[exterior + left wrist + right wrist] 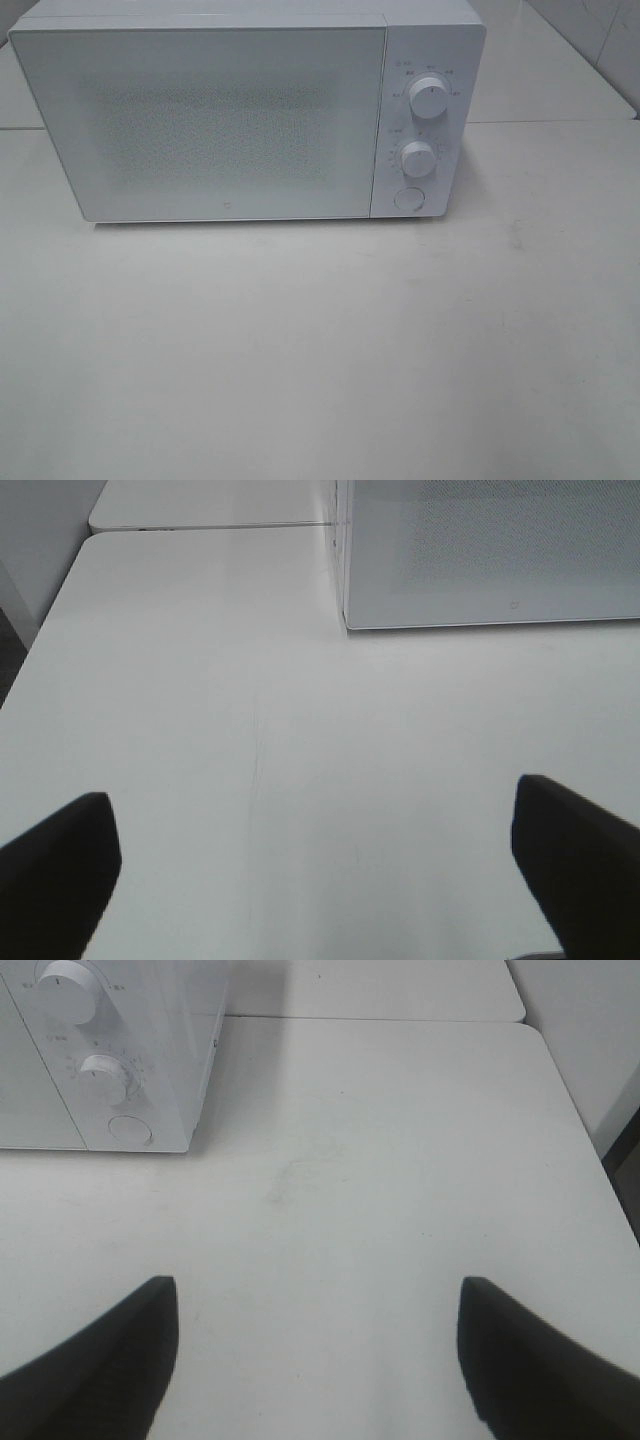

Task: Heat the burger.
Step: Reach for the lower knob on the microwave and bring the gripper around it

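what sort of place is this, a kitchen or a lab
Probably a lab bench staged as a kitchen, not a home: a white microwave, door shut, sits on a plain white table, with what look like pale wall tiles behind.

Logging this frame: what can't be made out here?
- Burger: in no view; the closed, speckled door of the microwave hides the inside, exterior high view.
- Markings around the dials: too small and blurred, exterior high and right wrist views.
- Jaws: outside the exterior high frame; cut by the edge in both wrist views.
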